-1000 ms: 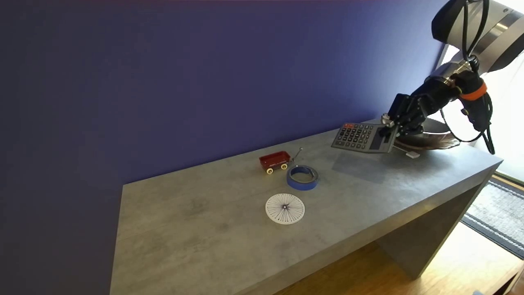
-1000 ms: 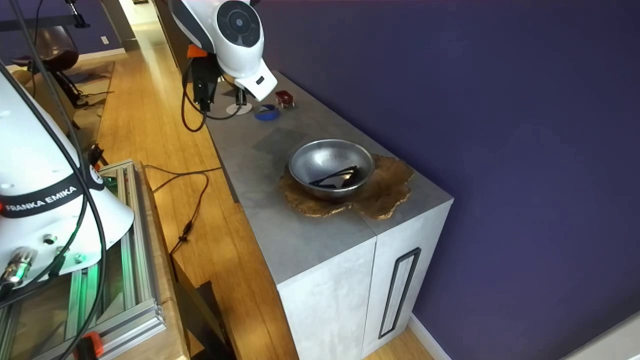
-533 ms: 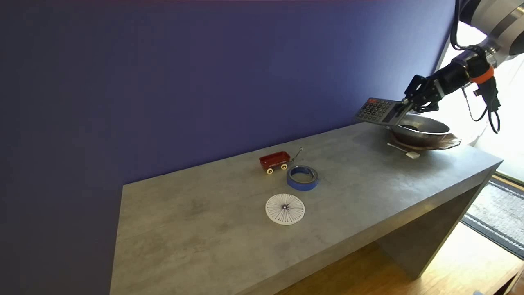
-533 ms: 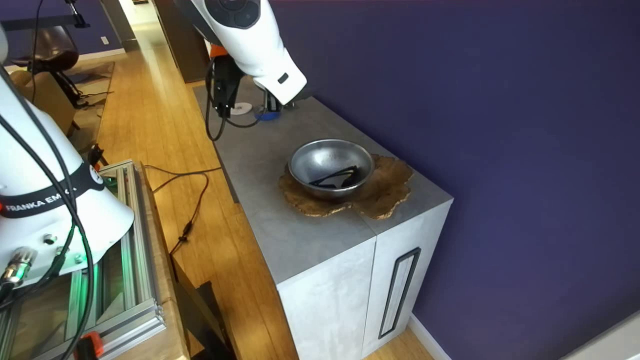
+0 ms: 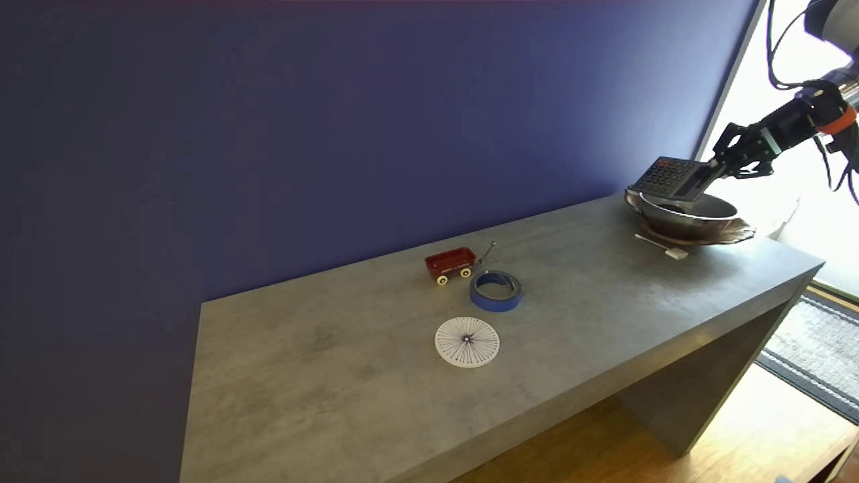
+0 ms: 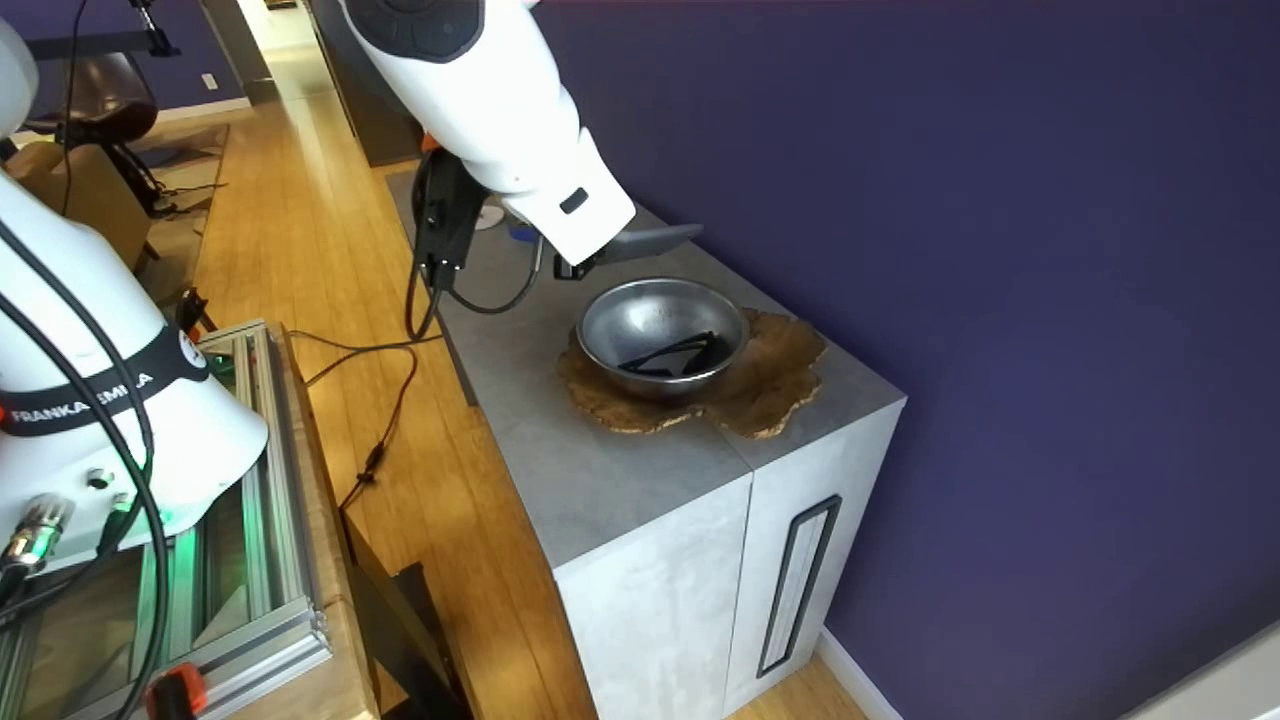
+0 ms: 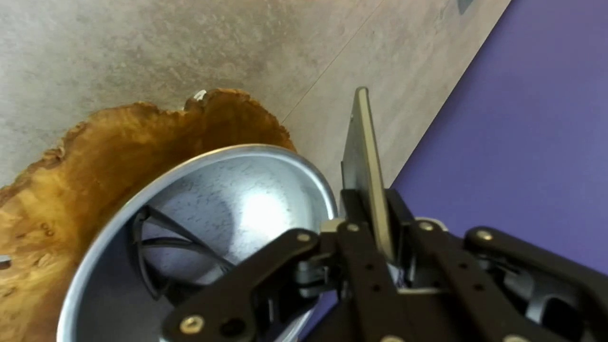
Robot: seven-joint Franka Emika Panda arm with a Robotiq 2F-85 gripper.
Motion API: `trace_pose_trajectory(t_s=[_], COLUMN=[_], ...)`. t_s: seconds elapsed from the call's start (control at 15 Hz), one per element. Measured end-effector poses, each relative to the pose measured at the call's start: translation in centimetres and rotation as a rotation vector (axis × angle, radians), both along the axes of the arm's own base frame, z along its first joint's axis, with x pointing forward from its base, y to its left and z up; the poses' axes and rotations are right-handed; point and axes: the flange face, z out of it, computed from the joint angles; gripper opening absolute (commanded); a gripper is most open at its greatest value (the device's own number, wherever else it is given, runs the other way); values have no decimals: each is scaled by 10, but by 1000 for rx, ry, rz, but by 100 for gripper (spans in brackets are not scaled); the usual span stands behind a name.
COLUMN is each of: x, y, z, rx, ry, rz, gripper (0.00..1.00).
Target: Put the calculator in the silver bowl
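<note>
The grey calculator [image 5: 668,178] is held tilted in the air. In an exterior view it overlaps the far rim of the silver bowl [image 5: 691,220]. In an exterior view the calculator [image 6: 650,243] shows as a dark slab beyond the bowl [image 6: 650,305], towards the wall, above the rim. My gripper [image 5: 719,168] is shut on one end of it. In the wrist view the calculator [image 7: 365,152] stands edge-on between the fingers of the gripper [image 7: 373,204], with the bowl [image 7: 266,151] beside and below it. The bowl holds black glasses [image 7: 180,242].
The bowl stands on a brown wooden slab [image 6: 785,365] near the counter's end. A small white-tipped stick [image 5: 674,253] lies beside the slab. A red toy wagon [image 5: 451,263], blue tape ring [image 5: 495,299] and white disc [image 5: 467,342] lie on the counter. A purple wall [image 5: 335,147] runs behind.
My gripper has carried the calculator along the counter to the bowl. The calculator stays gripped. The bowl and the other objects have not moved.
</note>
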Motion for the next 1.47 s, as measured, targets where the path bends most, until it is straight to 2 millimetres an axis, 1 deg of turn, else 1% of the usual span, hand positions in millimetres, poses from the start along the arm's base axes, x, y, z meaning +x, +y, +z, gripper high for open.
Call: trace_pose_trajectory(t_s=[0.4, 0.53, 0.67, 0.73, 0.8, 1.07, 1.27, 1.33, 1.47], x=[-18, -22, -22, -21, -19, -10, -7, -8, -10], y=[-42, -50, -53, -53, -53, -51, -53, -55, -61], z=[-4, -8, -14, -16, -19, -25, -25, -23, -16], rx=[18, 24, 28, 30, 32, 26, 3, -13, -70], ry=[12, 28, 45, 53, 61, 86, 93, 93, 82], rz=[-124, -155, -166, -168, -168, -169, -179, -186, -201], gripper=[4, 4, 4, 20, 41, 68, 89, 97, 100])
